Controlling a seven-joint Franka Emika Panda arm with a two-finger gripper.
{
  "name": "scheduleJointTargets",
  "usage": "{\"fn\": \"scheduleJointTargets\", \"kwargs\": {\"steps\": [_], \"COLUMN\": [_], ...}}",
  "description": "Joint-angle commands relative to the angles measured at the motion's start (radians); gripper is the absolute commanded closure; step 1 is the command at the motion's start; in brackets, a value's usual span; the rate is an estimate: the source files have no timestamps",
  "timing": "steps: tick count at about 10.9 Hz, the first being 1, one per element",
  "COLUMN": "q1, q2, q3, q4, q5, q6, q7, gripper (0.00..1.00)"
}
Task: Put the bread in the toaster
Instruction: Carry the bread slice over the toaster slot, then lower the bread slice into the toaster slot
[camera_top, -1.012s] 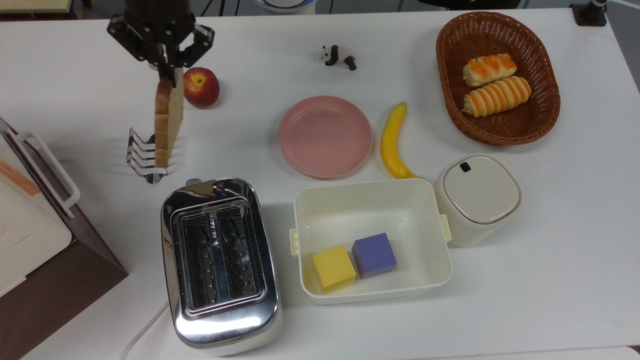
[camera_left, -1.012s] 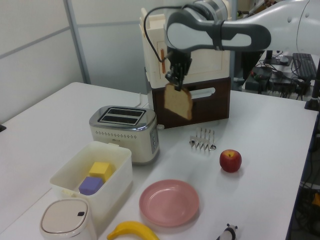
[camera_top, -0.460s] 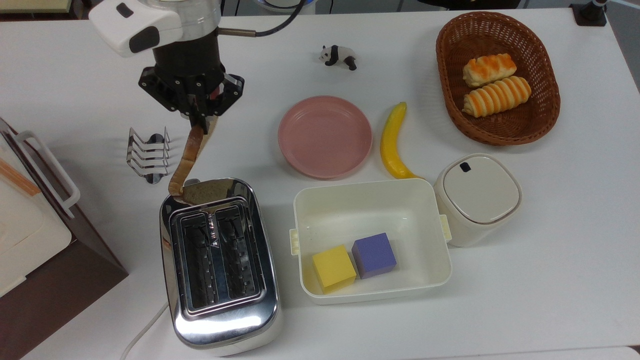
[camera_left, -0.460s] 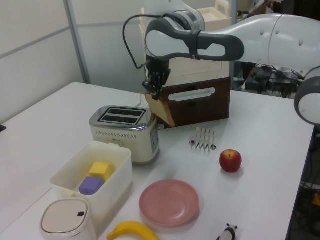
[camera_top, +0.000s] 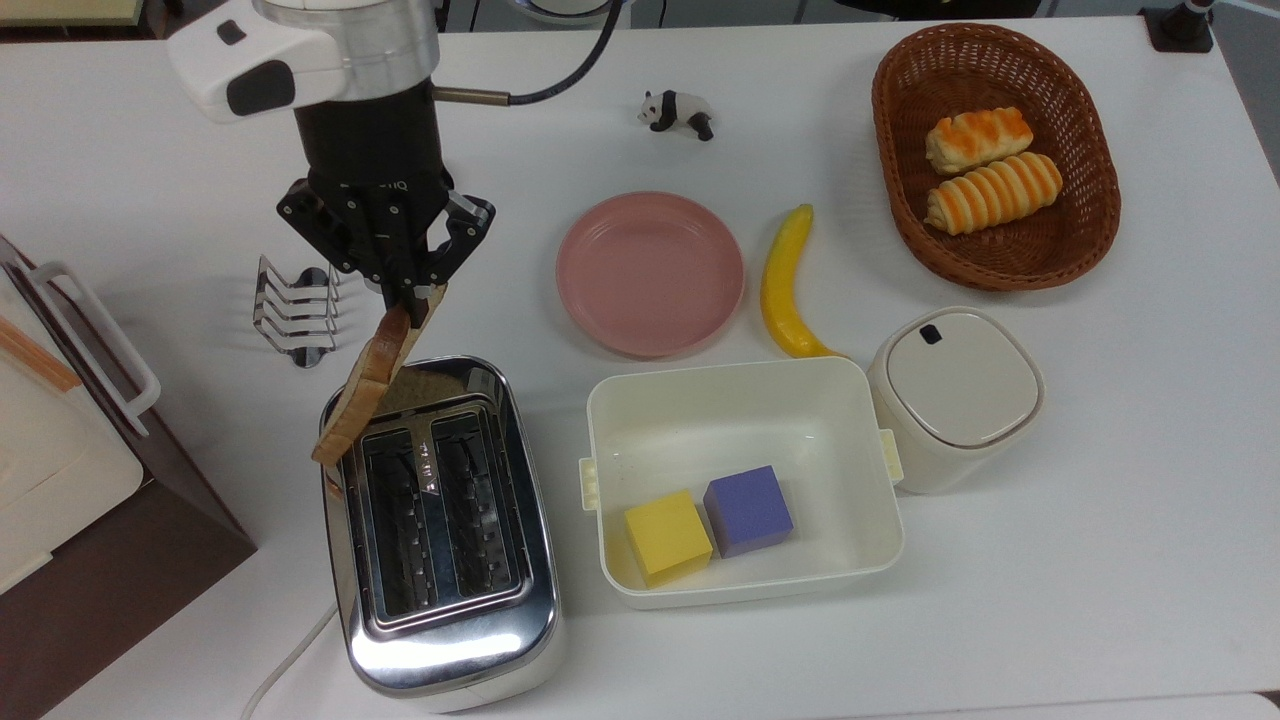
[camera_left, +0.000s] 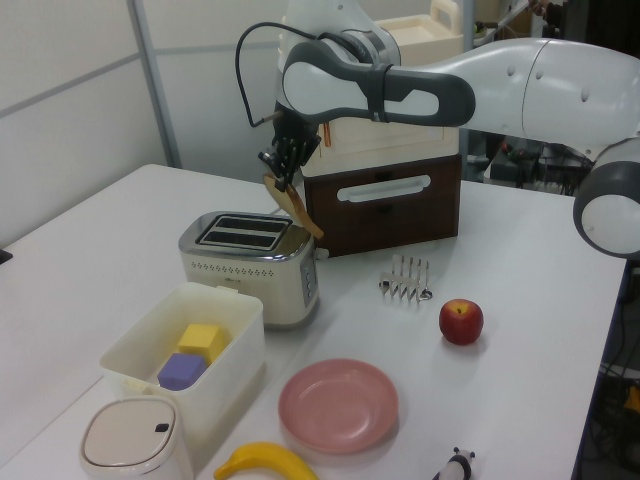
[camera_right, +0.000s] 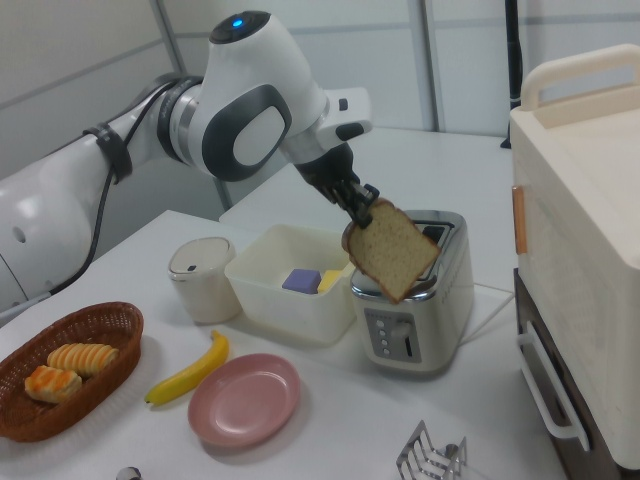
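Note:
My gripper (camera_top: 412, 298) (camera_left: 274, 181) (camera_right: 366, 205) is shut on the top edge of the bread (camera_top: 370, 383) (camera_left: 298, 211) (camera_right: 392, 250), a brown speckled slice with a darker crust. The slice hangs tilted in the air above the far end of the chrome toaster (camera_top: 437, 527) (camera_left: 247, 260) (camera_right: 412, 300). In the top view its lower corner hangs over the toaster's upper left corner, beside the two dark slots. Both slots look empty.
A wire toast rack (camera_top: 295, 312) stands at the top view's left of the gripper. A brown and cream box (camera_top: 70, 480) sits at the top view's left edge. A cream tub (camera_top: 742, 400) with two cubes, a pink plate (camera_top: 650, 272), a banana (camera_top: 785, 285) and a basket (camera_top: 900, 200) lie at the top view's right.
The gripper has carried the bread from above the toast rack toward the toaster. The slice has tilted more and now hangs over the toaster's far end.

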Motion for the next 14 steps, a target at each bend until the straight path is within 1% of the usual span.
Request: {"fn": "scheduleJointTargets", "kwargs": {"steps": [1, 5, 9, 11, 12, 14], "q1": [-0.002, 0.02, 0.018, 0.023, 0.035, 0.047], "q2": [0.006, 0.006, 0.039, 0.05, 0.05, 0.05], "q3": [-0.007, -0.004, -0.009, -0.006, -0.006, -0.004], "q4": [0.053, 0.047, 0.043, 0.04, 0.023, 0.013], "q5": [0.081, 0.083, 0.078, 0.057, 0.05, 0.05], "q6": [0.048, 0.106, 0.204, 0.203, 0.195, 0.139], "q7": [0.052, 0.106, 0.1, 0.068, 0.037, 0.001], "gripper": [1.0, 1.0, 1.0, 1.0, 1.0, 1.0]}}
